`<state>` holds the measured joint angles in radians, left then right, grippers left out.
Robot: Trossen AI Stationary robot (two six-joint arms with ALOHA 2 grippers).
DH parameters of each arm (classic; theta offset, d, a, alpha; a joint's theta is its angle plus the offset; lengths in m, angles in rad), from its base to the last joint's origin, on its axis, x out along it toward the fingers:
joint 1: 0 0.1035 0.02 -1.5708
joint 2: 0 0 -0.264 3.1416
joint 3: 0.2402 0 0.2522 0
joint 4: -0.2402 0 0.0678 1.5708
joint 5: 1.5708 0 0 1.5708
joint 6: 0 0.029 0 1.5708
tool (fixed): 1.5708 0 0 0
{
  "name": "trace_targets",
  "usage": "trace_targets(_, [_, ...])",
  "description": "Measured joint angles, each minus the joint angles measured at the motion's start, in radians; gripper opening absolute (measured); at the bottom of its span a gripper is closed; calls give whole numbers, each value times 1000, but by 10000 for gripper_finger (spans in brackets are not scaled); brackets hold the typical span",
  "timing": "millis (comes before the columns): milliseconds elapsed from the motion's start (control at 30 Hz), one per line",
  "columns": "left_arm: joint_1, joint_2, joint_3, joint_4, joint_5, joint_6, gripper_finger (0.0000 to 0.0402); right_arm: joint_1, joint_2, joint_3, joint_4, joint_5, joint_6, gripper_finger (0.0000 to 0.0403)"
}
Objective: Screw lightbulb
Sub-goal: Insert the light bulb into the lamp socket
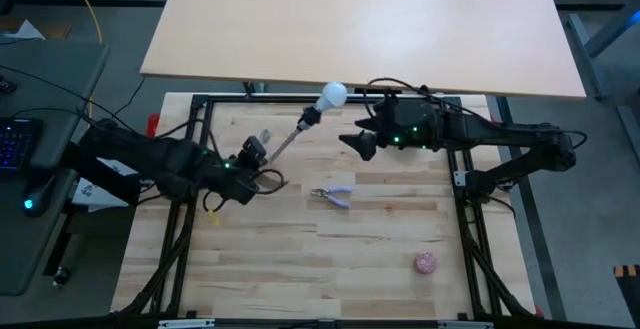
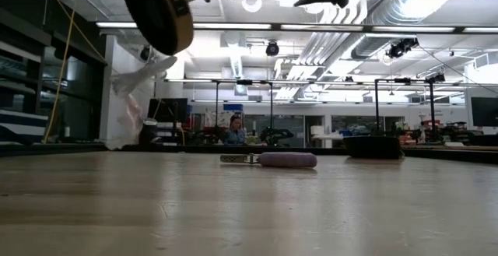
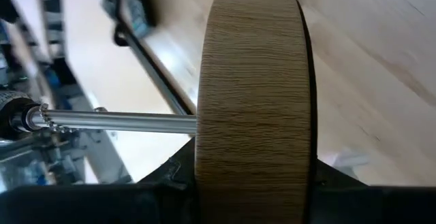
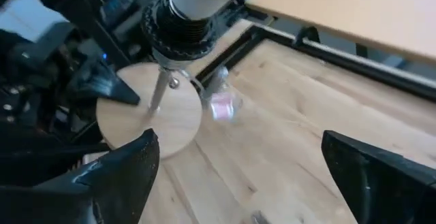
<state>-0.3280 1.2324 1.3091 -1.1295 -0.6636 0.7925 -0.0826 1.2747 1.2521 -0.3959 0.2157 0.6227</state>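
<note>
The left gripper (image 1: 258, 169) holds the round wooden disc (image 3: 253, 101) clamped edge-on between its fingers, up off the table (image 1: 380, 259) on the left side. From the disc's face a thin metal stem (image 1: 285, 141) slants up and away to a black socket (image 1: 309, 117), and the lightbulb (image 1: 332, 95) sits in that socket, its white head over the far edge of the table near the middle.

The right gripper (image 1: 358, 141) hangs just right of the bulb with its jaws spread wide and nothing between them; its fingers (image 4: 122, 176) stand well apart (seen from its own wrist camera) and touch neither bulb nor stem.

On the table, near the centre, lies a pair of pliers (image 1: 332, 195) with pale purple handles, and a pinkish ball (image 1: 427, 262) rests toward the near right. A pale second tabletop (image 1: 360, 29) lies beyond the far edge. In the low view a seated person (image 2: 234, 131) shows far back in the room.
</note>
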Motion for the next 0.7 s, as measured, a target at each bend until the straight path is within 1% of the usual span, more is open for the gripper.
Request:
trace_targets(67, [-17, -7, -30, 40, -15, -32, 107, -1, -1, 17, -11, -3, -40, 396])
trace_targets(200, [-67, -6, -111, 78, -27, -102, 107, -2, -1, 74, -134, -11, -217, 396])
trace_targets(300, [-119, -6, -171, 81, -36, -90, 107, -2, -1, 111, -217, 31, -437, 396])
trace_targets(367, [-154, -6, -205, 79, -38, -43, 107, -2, -1, 139, -242, 62, -592, 396])
trace_targets(400, [-167, -5, -219, 79, -38, -13, 107, -2, -1, 153, -243, 74, -643, 396])
trace_targets(500, [-197, -5, -249, 72, -37, 63, 107, -2, -2, 186, -236, 101, -708, 396])
trace_targets(567, [-209, -5, -250, 62, -33, 86, 107, -2, -1, 209, -259, 85, -760, 396])
trace_targets(700, [-214, -5, -241, 50, -37, 118, 107, 7, -2, 238, -392, 38, -849, 396])
